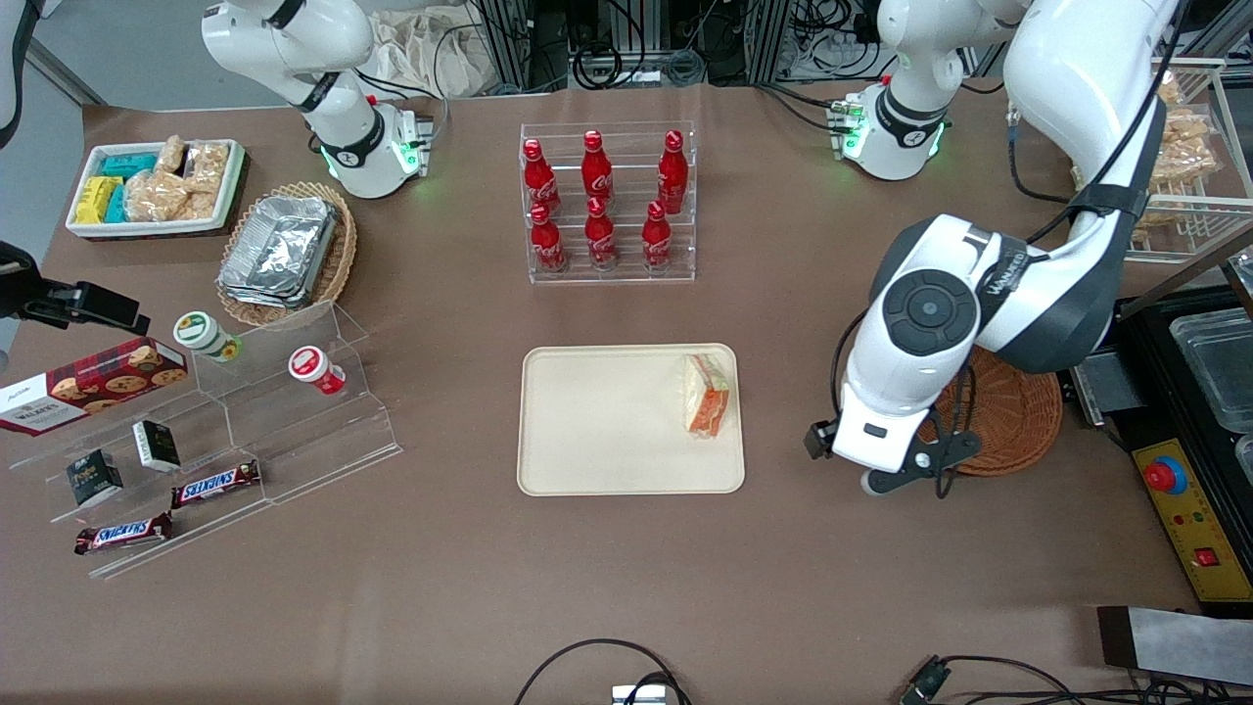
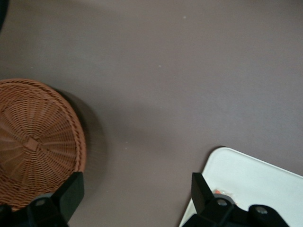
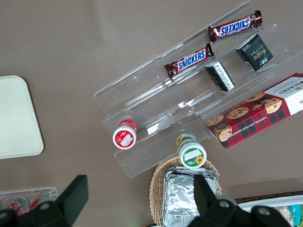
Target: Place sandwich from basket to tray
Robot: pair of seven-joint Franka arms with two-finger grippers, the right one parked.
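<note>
We see the sandwich (image 1: 707, 396) lying on the tray (image 1: 607, 431); beside the tray, the gripper (image 2: 135, 201) hangs released above bare table, just off the basket (image 2: 33, 142).

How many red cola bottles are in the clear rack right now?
6, all upright in the clear rack: three on the upper step, three on the lower step nearer the camera. None seem hidden. The claw hangs between tray and basket.

Plastic-wrapped triangular sandwich (image 1: 707, 395) lies on the flat cream rectangular tray (image 1: 607, 441), at its end nearest the empty round reddish-brown wicker basket (image 1: 1013, 416).
</note>
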